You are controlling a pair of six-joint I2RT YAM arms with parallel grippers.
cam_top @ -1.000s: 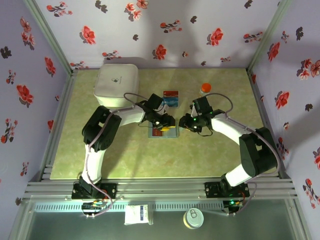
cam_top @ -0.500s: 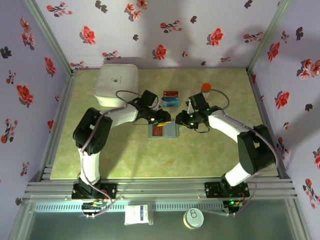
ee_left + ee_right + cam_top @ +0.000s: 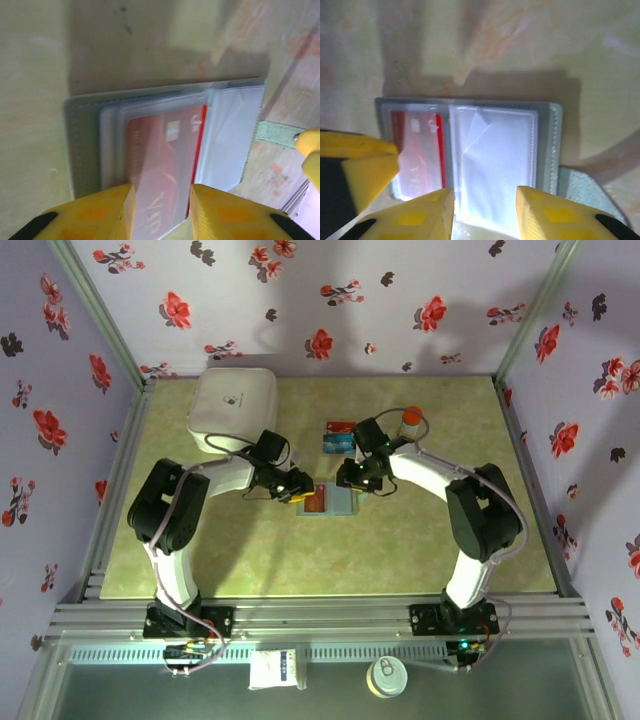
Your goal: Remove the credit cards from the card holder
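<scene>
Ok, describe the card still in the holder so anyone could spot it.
On the green table, right of and nearer than the big white box, an open grey-blue card holder lies flat. The red card sits under its left half's clear sleeve; the right sleeve looks empty, and the blue-teal card lies bare farther back.

White arms [image 3: 435,472], black joints [image 3: 480,525]

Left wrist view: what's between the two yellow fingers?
A red plastic card in the open grey-blue folding card holder lies between the fingers of the left gripper, seen in the left wrist view.
</scene>
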